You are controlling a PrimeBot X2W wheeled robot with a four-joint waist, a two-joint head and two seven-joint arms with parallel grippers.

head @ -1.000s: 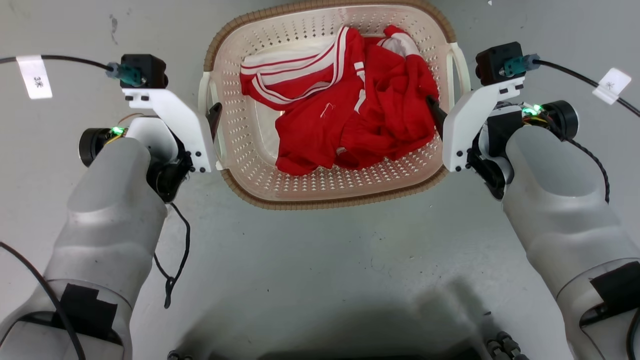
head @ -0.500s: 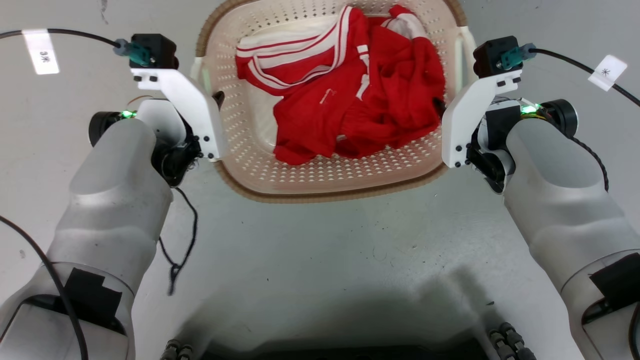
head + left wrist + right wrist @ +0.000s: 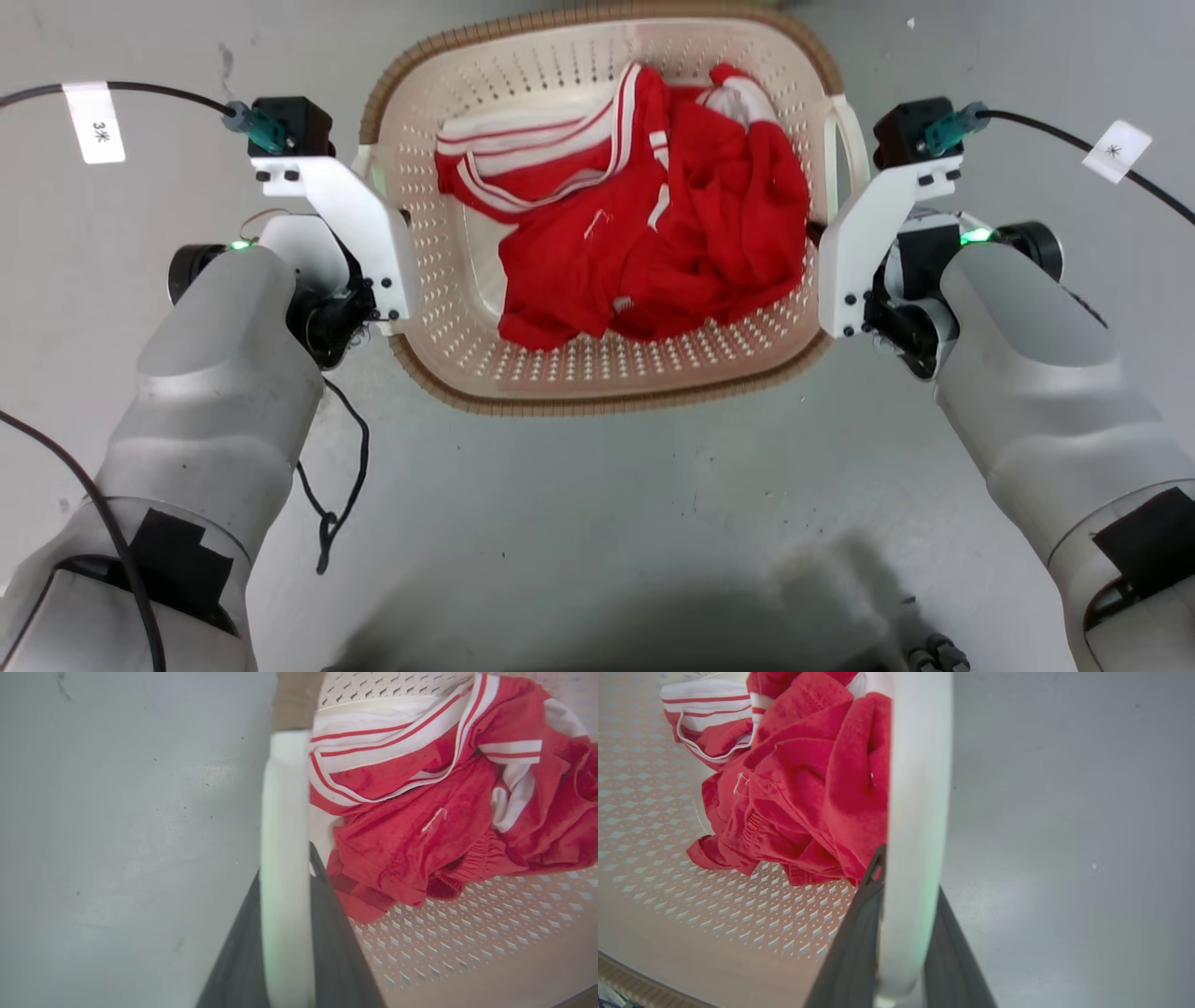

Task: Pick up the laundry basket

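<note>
Left gripper clamped across white left handle of laundry basket. Right gripper clamped on right handle. Both grippers still open half second back; head camera shifted. Fingertips hidden behind brackets in head view. Basket between arms over grey floor: perforated cream plastic, woven brown rim, crumpled red garment inside.

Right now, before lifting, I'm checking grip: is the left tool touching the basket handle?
Touching. The left wrist view shows the white basket handle pinched between the dark fingers of the left tool, no gap.
</note>
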